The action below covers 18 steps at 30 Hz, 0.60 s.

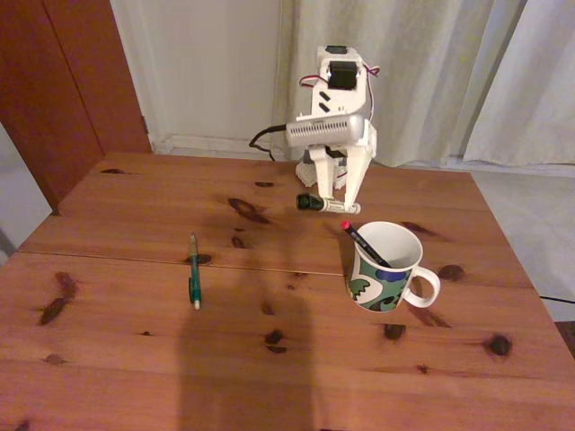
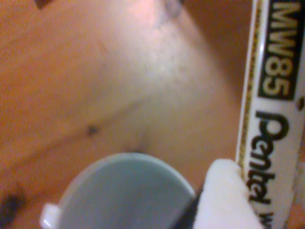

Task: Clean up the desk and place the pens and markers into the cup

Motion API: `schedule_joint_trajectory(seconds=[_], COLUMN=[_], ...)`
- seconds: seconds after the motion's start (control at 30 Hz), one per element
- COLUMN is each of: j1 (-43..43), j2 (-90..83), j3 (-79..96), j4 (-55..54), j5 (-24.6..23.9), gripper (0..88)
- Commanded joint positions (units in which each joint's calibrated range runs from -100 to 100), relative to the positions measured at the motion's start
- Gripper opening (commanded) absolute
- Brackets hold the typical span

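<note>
My gripper hangs a little above the desk behind the cup, shut on the white marker, which lies level with its black cap pointing left. In the wrist view the marker runs up the right side beside a white fingertip, and the cup's rim shows below it. The white mug with a green, blue and black pattern stands right of centre, handle to the right. A black pen with a red end leans inside it. A teal-green pen lies on the desk at left of centre.
The arm's white base stands at the desk's far edge, with a black cable behind it. A seam crosses the desk. Curtains and a wall are behind; the desk's right edge drops to the floor.
</note>
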Motion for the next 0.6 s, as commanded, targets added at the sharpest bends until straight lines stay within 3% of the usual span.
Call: schedule_joint_trajectory(seconds=[0.0, 0.33, 0.57], j1=[-0.39, -3.77, -3.85], j2=[-2.43, 0.22, 2.7], j3=[-7.53, -14.12, -11.77], j4=[-0.64, -0.81, -9.41], j5=[0.1, -6.45, -8.33], gripper=[0.7, 0.6, 0.6])
